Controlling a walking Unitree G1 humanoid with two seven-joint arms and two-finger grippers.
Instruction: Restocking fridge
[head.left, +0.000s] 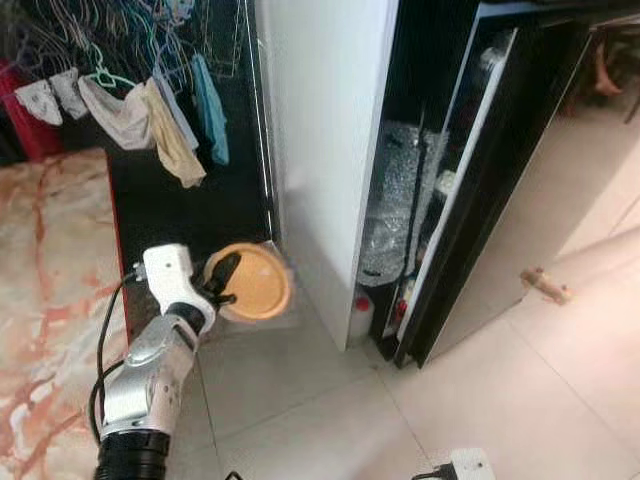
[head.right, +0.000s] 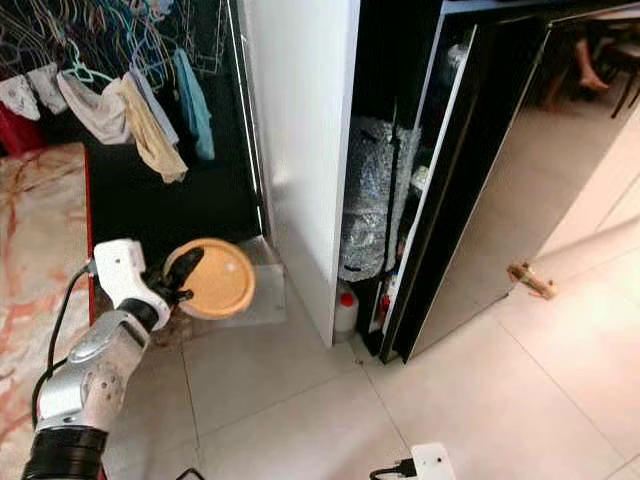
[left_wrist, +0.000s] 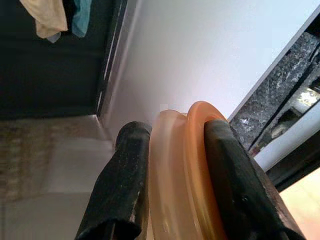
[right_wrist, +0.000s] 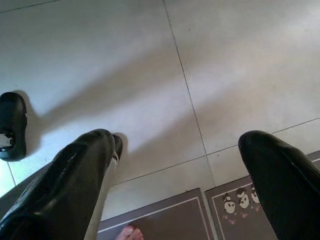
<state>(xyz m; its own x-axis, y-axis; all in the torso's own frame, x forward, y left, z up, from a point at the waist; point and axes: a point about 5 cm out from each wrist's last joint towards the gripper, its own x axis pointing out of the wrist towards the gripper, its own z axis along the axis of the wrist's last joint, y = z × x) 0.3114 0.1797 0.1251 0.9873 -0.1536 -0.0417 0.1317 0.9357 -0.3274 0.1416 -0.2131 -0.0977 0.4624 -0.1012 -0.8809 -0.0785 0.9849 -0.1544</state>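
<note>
1. Head views: the left gripper (head.left: 222, 283) is raised in front of the robot at the left, its silver arm bent upward, and its black fingers are clamped on an orange round container (head.left: 253, 282) held on edge with the flat lid facing the camera. To the right stands the white fridge (head.left: 325, 150), its dark door (head.left: 470, 200) swung open. Inside, a crinkled clear plastic bag (head.left: 392, 215) fills the middle, and a white bottle with a red cap (head.left: 361, 314) stands at the bottom near the floor. Clothes on hangers (head.left: 150, 110) hang at the far left above a marble-patterned surface (head.left: 50, 290).

2. Left wrist view: the two fingers (left_wrist: 122, 190) pinch the container (left_wrist: 187, 170) from both sides; an orange lid sits on a paler translucent body, a detail the head views do not give. The fridge's white side wall lies just beyond.

3. Right wrist view: the right gripper (right_wrist: 175, 170) hangs over the tiled floor (right_wrist: 150, 65), fingers spread wide with nothing between them. A patterned mat (right_wrist: 200, 220) and a black shoe (right_wrist: 12, 125) lie below.
</note>
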